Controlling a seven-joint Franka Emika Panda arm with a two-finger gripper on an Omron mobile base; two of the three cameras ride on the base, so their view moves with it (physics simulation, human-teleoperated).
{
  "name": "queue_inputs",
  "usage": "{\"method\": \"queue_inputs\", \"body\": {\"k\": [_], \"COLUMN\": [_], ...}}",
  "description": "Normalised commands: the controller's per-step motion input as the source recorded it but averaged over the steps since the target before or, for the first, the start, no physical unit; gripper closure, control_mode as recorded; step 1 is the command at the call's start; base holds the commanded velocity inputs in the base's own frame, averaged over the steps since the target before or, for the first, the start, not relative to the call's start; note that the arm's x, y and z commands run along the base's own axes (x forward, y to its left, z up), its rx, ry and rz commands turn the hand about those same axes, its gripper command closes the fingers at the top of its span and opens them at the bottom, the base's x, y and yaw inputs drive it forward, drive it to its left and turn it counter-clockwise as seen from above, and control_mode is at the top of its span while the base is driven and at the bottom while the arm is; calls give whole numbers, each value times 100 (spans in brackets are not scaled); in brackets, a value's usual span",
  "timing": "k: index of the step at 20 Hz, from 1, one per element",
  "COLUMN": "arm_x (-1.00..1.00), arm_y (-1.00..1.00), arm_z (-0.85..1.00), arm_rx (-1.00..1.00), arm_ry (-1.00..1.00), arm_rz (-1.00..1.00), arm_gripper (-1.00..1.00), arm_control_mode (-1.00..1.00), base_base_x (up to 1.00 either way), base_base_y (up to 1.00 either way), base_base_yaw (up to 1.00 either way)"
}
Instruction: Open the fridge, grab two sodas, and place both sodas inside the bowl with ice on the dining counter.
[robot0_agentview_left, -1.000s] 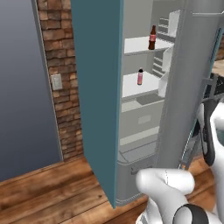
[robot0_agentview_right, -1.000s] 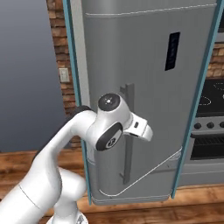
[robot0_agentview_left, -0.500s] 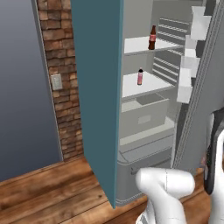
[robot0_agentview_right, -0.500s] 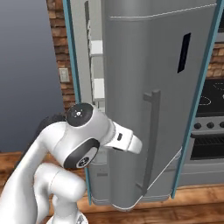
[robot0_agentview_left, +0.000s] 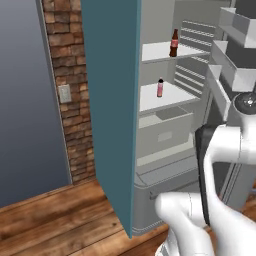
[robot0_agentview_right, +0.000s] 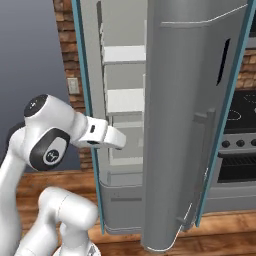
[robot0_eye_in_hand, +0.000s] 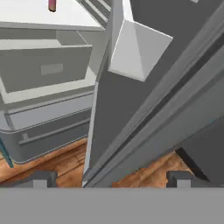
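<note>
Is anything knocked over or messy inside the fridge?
Nothing stands out. The fridge door hangs open, and both sodas stand upright: the cola bottle on the top shelf, the pink bottle on the shelf below. No spills show on the shelves or the wooden floor.

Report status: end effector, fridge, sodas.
End effector open, empty, at the door edge. Fridge open. Cola bottle top shelf, pink bottle shelf below. Door partly across the reach.
</note>
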Motion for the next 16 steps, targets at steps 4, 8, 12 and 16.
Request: {"method": "queue_inputs", "body": {"k": [4,8,12,16], "arm_x": [81,89,88,82], "arm_y": [1,-13,-76,-90], "arm_z": [4,7,1,0], "arm_rx": [-16,-13,-2,0], "arm_ry": [22,24,22,21], "arm_rz": [0,0,0,0], "arm_gripper": [-100,-100,-100,-100], "arm_control_mode": [-100,-100,-100,-100], "base_base_x": [0,0,0,0], "base_base_y": [0,0,0,0], "base_base_yaw": [0,0,0,0]}}
